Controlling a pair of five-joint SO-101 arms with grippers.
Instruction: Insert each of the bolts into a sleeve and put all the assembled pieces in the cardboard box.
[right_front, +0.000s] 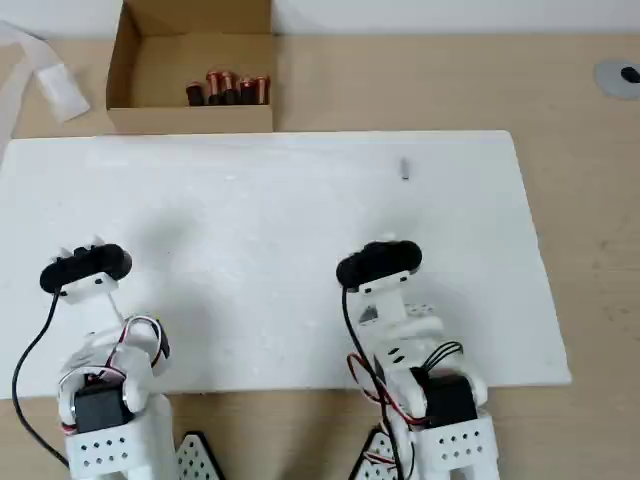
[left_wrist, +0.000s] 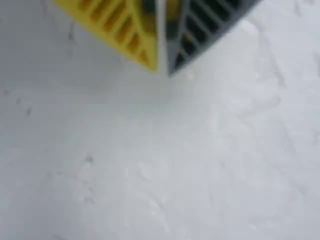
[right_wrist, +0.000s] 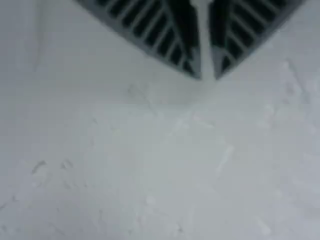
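Left gripper (left_wrist: 161, 70) clenched, empty, above white mat (right_front: 300, 250). Right gripper (right_wrist: 205, 75) clenched, empty, above mat. Pieces (right_front: 228, 88) inside box (right_front: 125, 60), beyond mat's far-left corner.

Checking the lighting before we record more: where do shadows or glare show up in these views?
High view: soft shadows across the white sheet, glints on the copper pieces in the cardboard box. Left wrist view: faint shade under the left gripper, no glare. Right wrist view: the same under the right gripper.
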